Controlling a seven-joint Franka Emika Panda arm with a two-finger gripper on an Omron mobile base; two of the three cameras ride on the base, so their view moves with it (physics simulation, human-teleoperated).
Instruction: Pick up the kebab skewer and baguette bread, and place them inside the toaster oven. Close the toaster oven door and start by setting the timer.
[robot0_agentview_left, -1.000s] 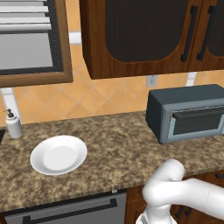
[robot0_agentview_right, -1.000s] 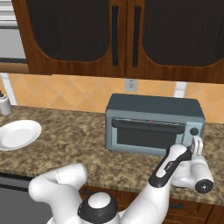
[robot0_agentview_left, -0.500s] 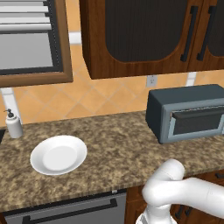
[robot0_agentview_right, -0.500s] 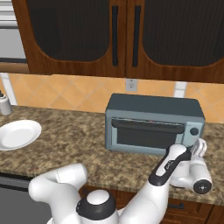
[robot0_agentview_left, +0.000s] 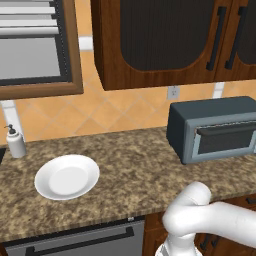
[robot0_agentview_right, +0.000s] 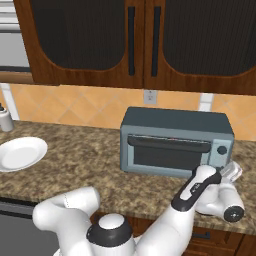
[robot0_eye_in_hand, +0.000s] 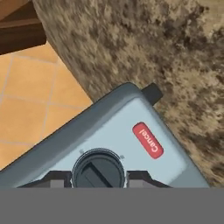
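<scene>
Left: white plate (robot0_agentview_left: 66, 177) sits bare on the counter | Middle: toaster oven (robot0_agentview_right: 175, 142), door (robot0_agentview_right: 170, 152) shut | Right: your gripper (robot0_eye_in_hand: 99, 180) pinches the timer knob (robot0_eye_in_hand: 98, 170) | Step: last one, I think | Next: you turn it gently.

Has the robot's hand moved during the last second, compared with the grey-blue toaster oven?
No. In the right base view the hand stays at the timer knob end of the grey-blue metal toaster oven.
</scene>
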